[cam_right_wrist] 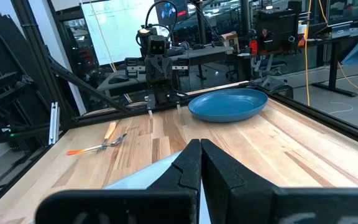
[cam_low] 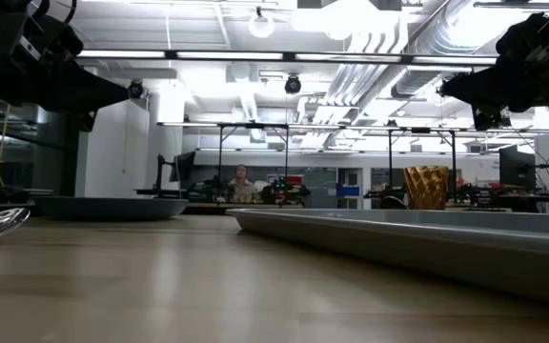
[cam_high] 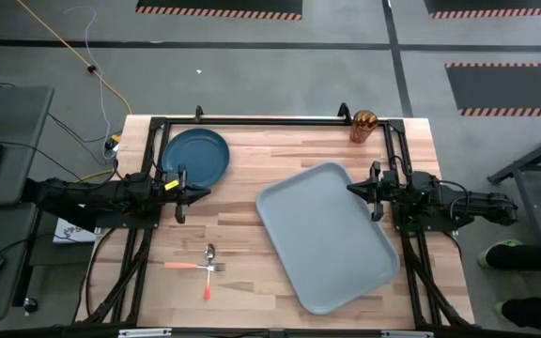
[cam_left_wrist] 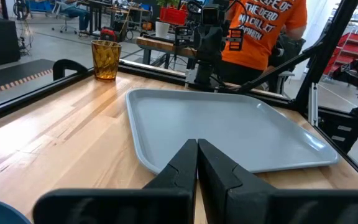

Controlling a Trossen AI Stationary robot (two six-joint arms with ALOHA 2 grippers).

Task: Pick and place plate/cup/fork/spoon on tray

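1. Lying on a pale wooden table (cam_high: 252, 160), the tray (cam_high: 327, 235) sits tilted right of centre, empty.
2. The plate (cam_high: 195, 157) rests at the far left, the cup (cam_high: 363, 126) stands at the far right edge, and the fork (cam_high: 195, 267) and spoon (cam_high: 208, 272) lie crossed near the front left.
3. The left gripper (cam_high: 182, 195) waits at the left side just beside the plate, its fingers pressed together; the right gripper (cam_high: 363, 191) waits at the tray's right edge, fingers likewise closed.
4. Only the left wrist view shows a person in an orange shirt (cam_left_wrist: 266, 31) beyond the table.
5. The low view shows the workshop's ceiling lights (cam_low: 341, 19) and benches.
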